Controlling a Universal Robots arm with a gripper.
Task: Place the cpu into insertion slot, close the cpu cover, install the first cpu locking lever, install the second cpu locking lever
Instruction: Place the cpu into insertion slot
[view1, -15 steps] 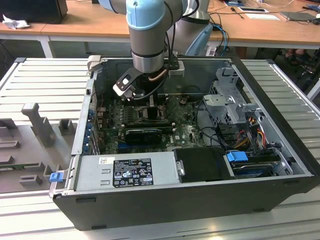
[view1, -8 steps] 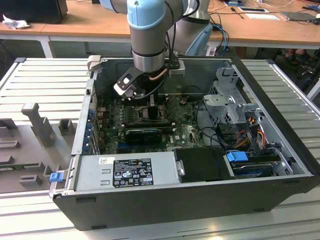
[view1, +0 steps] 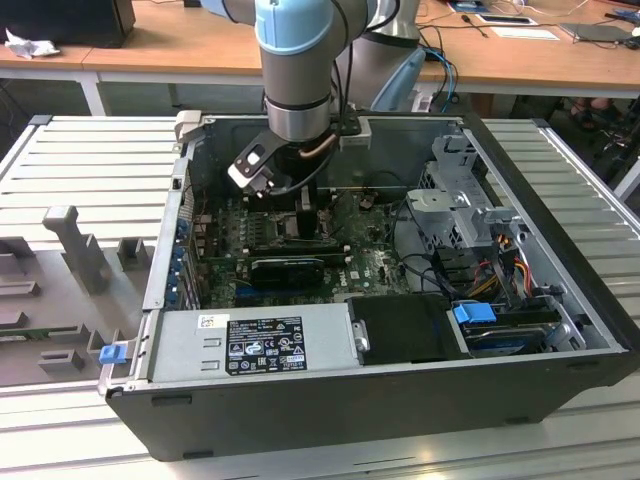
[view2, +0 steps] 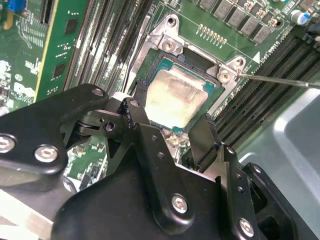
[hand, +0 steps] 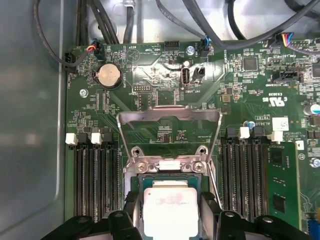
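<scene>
The arm (view1: 295, 70) is plunged straight down into the open computer case (view1: 560, 215), which lies on its side on the ribbed counter (view1: 80, 170). The hand (view2: 171, 112) is right at the socket (hand: 167, 166), mid-board between the two banks of memory slots (hand: 95, 180) and well in from the case walls.

And there's the chip (view2: 177, 95), pale metal face up, lying square inside the socket's grey rim and level with it by the look of things. The hand brackets it on two opposite sides. If it has a grip, that would be the hold you'd want here, I'd say: it would keep the face and underside untouched and the chip flat over the socket.

Is the hand clamped on the chip or merely standing beside it? I cannot tell, because the contact line is lost in shadow in both wrist views.

The cover (hand: 170, 116) stands flipped up at the socket's hinge edge, on the side towards the coin battery (hand: 108, 75). Green board shows through its window. It's tipped back so nothing blocks the way down, and it's not yet closed. A thin metal rod (view2: 280, 81) juts out from a socket corner, swung clear for the same reason, I'd judge.
</scene>
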